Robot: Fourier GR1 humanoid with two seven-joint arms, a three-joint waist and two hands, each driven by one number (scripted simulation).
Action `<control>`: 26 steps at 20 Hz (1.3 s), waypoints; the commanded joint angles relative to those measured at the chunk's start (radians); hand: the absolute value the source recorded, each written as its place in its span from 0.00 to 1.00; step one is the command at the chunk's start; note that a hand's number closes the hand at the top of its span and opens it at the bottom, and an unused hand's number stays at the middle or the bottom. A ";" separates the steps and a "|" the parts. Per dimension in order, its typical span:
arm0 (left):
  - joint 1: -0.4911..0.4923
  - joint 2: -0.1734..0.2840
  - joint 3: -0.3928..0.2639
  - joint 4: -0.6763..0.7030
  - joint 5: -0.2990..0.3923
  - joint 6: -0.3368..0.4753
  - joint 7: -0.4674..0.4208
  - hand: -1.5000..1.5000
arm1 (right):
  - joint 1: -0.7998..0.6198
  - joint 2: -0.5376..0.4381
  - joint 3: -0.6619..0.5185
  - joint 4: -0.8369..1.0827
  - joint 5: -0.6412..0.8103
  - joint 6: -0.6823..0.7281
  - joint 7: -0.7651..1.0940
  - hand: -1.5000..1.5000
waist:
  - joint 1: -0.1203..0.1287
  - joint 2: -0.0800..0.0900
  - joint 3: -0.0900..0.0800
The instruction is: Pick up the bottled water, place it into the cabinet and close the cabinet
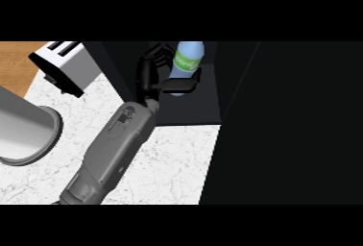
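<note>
The bottled water [188, 54] is a pale blue bottle with a green label, held in my left hand inside the dark cabinet's opening. My left hand [150, 72] reaches into the cabinet from the lower left. Its fingers curl along the bottle's left side, and the thumb [181, 85] crosses the bottle's lower part and hides it there. The hand is shut on the bottle. The dark cabinet door [291, 125] stands open and fills the right of the view. My right hand does not show.
A white toaster [66, 65] sits at the upper left, beside a wooden surface [16, 60]. A large grey metal pot [25, 129] stands at the left edge. My forearm crosses the white marble counter [174, 163].
</note>
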 commanded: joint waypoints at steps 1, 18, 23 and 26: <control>-0.099 -0.004 0.024 0.173 0.017 0.017 -0.067 1.00 | 0.000 -0.001 -0.031 -0.050 -0.007 0.015 0.010 0.00 | -0.005 0.005 0.000; -0.235 -0.004 0.132 0.587 -0.026 0.069 -0.210 1.00 | -0.004 -0.020 0.023 -0.115 0.016 0.009 0.044 0.00 | -0.034 0.013 -0.001; -0.253 0.014 0.159 0.658 -0.039 0.079 -0.239 1.00 | 0.035 -0.023 0.051 -0.063 0.035 0.000 -0.016 0.00 | -0.041 0.014 -0.001; -0.269 0.004 0.152 0.694 -0.061 0.130 -0.243 1.00 | 0.018 -0.016 0.054 -0.033 0.018 0.010 -0.050 0.00 | -0.038 0.016 0.000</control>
